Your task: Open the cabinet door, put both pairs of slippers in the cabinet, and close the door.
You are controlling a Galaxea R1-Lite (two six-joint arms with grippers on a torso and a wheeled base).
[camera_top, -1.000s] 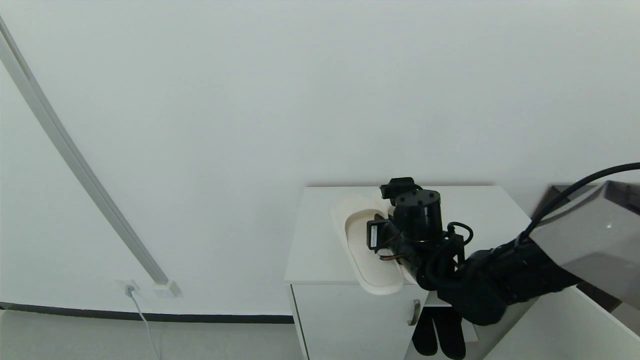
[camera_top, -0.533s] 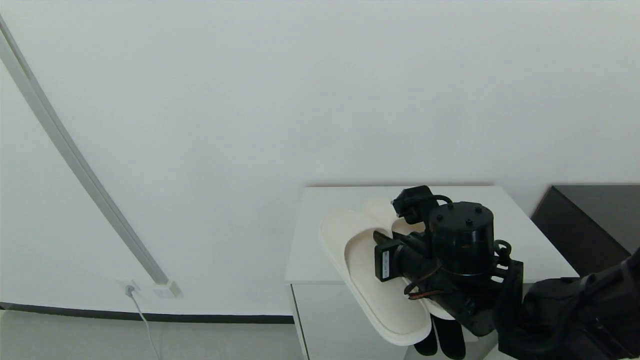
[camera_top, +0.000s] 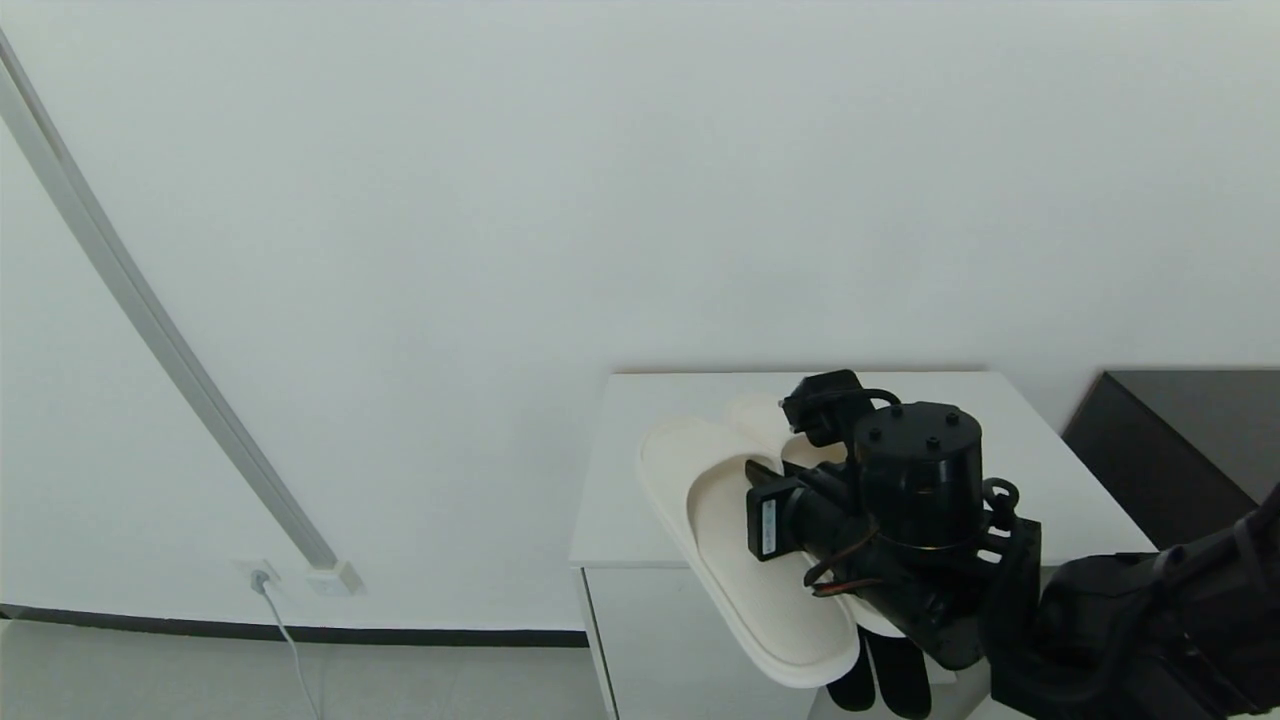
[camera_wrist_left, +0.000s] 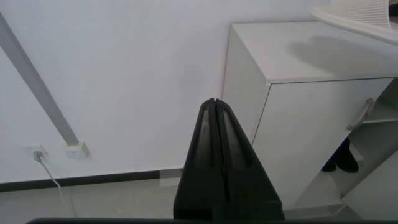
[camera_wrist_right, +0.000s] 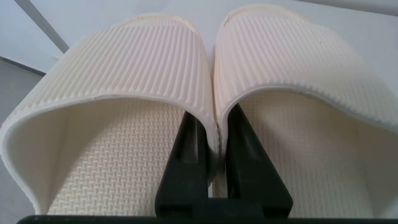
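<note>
Right hand (camera_wrist_right: 213,134) grips two cream slippers (camera_top: 740,570), shifted from before, two black slippers (camera_top: 885,685) at 5 o'clock; left hand (camera_wrist_left: 215,106) closed.

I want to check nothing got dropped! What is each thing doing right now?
Pair of cream ribbed slippers: gripped, held above the cabinet top.
Pair of black slippers: inside the cabinet.
White cabinet: one side open.
Right gripper: jaws shut on the cream slippers.
Left gripper: jaws shut, empty.
</note>
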